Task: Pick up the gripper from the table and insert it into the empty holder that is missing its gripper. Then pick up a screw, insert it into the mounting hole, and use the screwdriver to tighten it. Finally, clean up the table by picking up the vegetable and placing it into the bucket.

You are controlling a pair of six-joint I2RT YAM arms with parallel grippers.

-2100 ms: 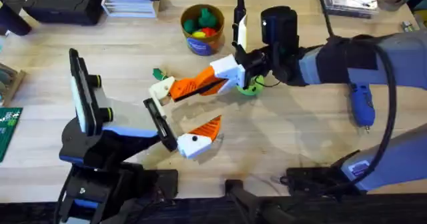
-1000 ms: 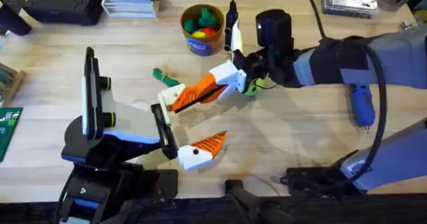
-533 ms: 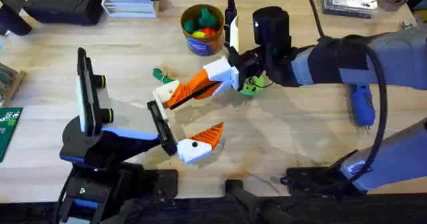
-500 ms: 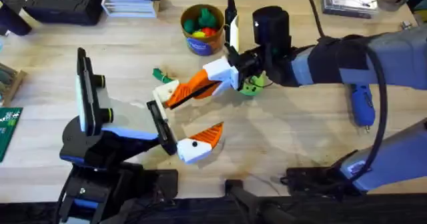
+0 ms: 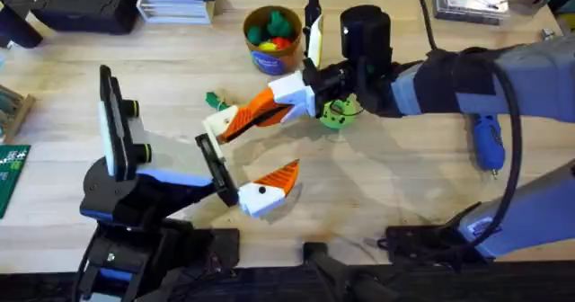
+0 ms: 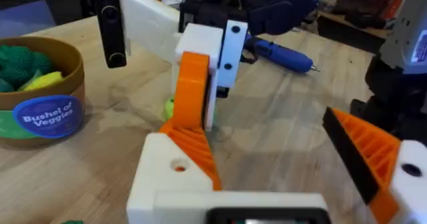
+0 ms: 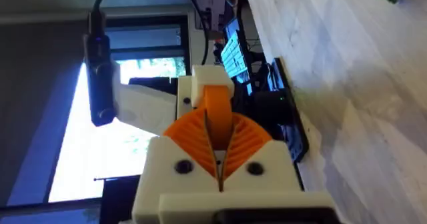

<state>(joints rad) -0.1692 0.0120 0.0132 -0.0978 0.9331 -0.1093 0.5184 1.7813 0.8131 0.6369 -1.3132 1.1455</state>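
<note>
My right gripper (image 5: pixel 274 107) is shut on the orange ribbed gripper (image 5: pixel 241 122) and holds its tip against the white holder (image 5: pixel 218 122), the far finger of my left gripper (image 5: pixel 247 154). In the left wrist view the orange gripper (image 6: pixel 192 97) lies against the holder (image 6: pixel 175 177), beside its small hole. My left gripper (image 6: pixel 280 164) is open; its near finger carries its own orange pad (image 5: pixel 277 178). The dark green vegetable (image 5: pixel 214 100) lies just beyond the holder. The bucket (image 5: pixel 272 37) stands at the back. The blue screwdriver (image 5: pixel 488 140) lies on the right.
A lime-green disc (image 5: pixel 337 113) sits under the right wrist. The black cylinder (image 5: pixel 364 32) behind it is part of the right arm. A black case (image 5: pixel 81 1) and stacked boxes line the back left; a circuit board (image 5: pixel 11 172) lies at the left edge. The bucket (image 6: pixel 43 97) holds toy vegetables.
The right gripper has carried the orange gripper slightly toward the far side, still against the holder. The left gripper swayed right about a second ago and has come back.
</note>
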